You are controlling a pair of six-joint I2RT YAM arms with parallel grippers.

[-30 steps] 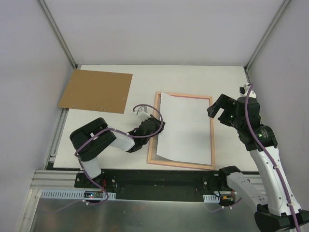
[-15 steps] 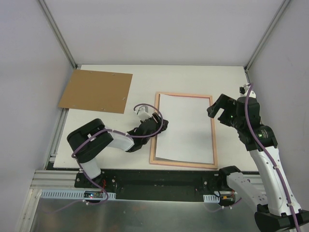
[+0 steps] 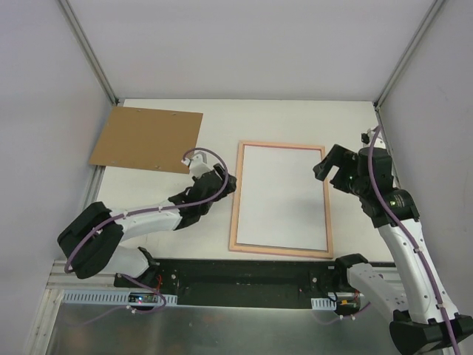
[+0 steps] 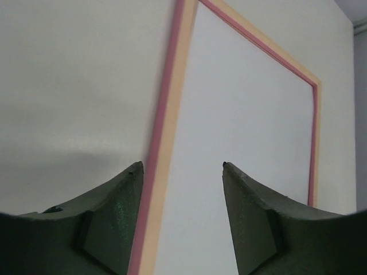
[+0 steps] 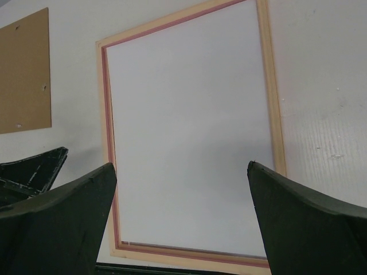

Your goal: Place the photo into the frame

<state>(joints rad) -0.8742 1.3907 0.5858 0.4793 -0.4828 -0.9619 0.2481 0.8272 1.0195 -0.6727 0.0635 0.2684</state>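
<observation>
The frame (image 3: 235,198) lies flat at mid-table, its thin pink border around a white rectangle. That rectangle is the photo (image 3: 281,196), white side up, lying flat and square inside the border; no printed side shows. My left gripper (image 3: 224,183) is open just left of the frame's left rail, holding nothing. In the left wrist view the rail (image 4: 166,114) runs between the open fingers, with the photo (image 4: 246,114) beyond. My right gripper (image 3: 330,171) hangs open above the frame's right rail, also empty. The right wrist view looks down on the photo (image 5: 189,114) and frame (image 5: 277,114).
A brown cardboard backing board (image 3: 148,138) lies at the table's back left, also visible in the right wrist view (image 5: 23,71). Grey walls close in the table on three sides. A black rail runs along the near edge below the frame.
The left gripper opened, let go of the sheet's left edge and drew back left, off the frame. The sheet dropped from tilted to flat inside the border. The right arm barely moved.
</observation>
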